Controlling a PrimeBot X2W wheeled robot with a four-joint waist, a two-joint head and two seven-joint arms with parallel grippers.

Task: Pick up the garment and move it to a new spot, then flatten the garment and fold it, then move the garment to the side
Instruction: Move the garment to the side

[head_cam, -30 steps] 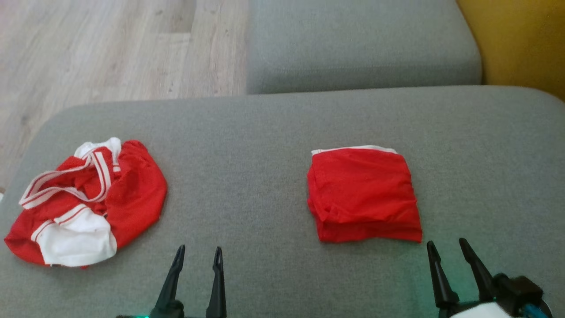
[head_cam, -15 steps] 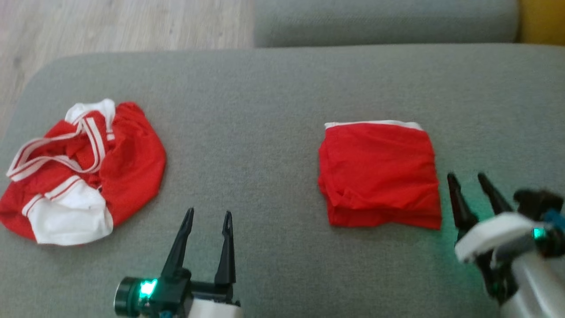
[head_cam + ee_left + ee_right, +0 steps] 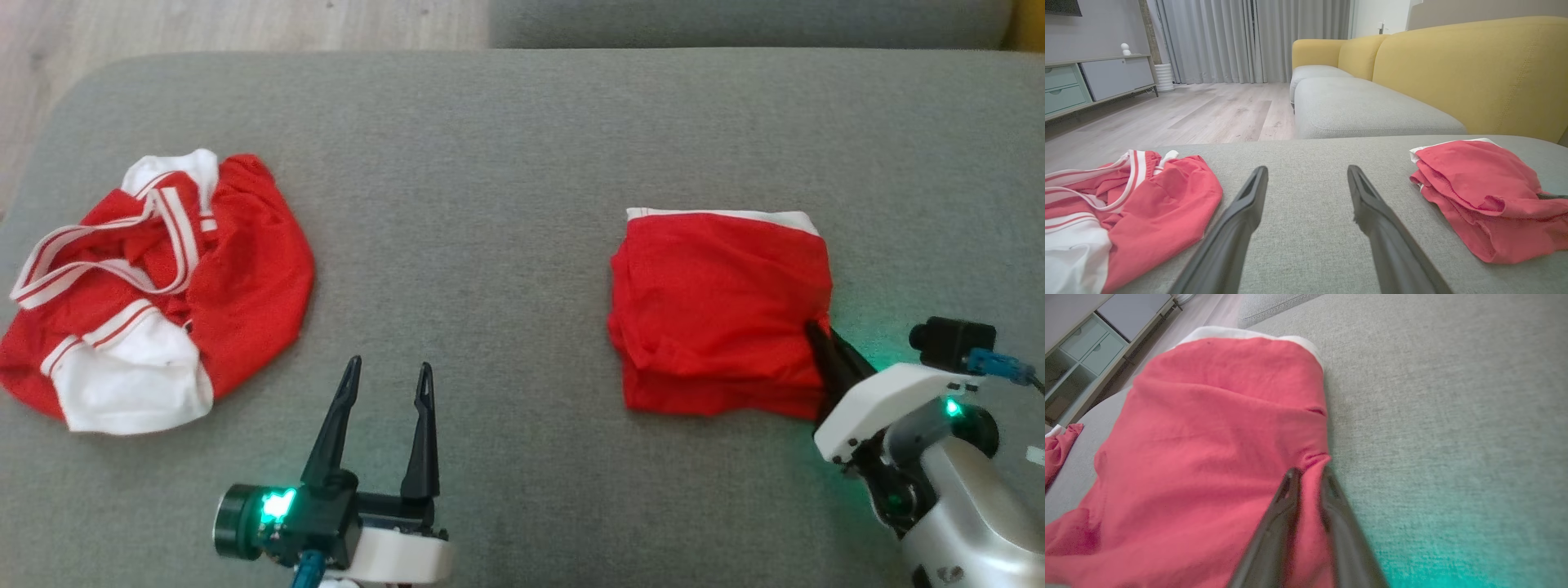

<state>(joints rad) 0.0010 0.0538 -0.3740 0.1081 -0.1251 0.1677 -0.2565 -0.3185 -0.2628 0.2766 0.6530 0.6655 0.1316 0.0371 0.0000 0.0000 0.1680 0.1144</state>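
Your right gripper (image 3: 819, 333) has reached in and now pinches the right edge of the folded red fabric garment (image 3: 718, 302) on the grey sofa cushion (image 3: 506, 188); your left gripper (image 3: 389, 377) hangs wide, empty. Folding looks done; moving it aside remains.

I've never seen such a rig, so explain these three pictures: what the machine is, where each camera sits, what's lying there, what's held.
It is a wheeled robot with two arms, each ending in a gripper with two long dark fingers. One picture looks down from its head; the others come from cameras on each wrist, looking along the fingers. On a grey sofa cushion lie a crumpled red-and-white garment, on the robot's left, and a folded red garment, on its right. The left gripper is open and holds nothing. The right gripper is shut on that garment's right edge, red cloth pinched between its fingers.
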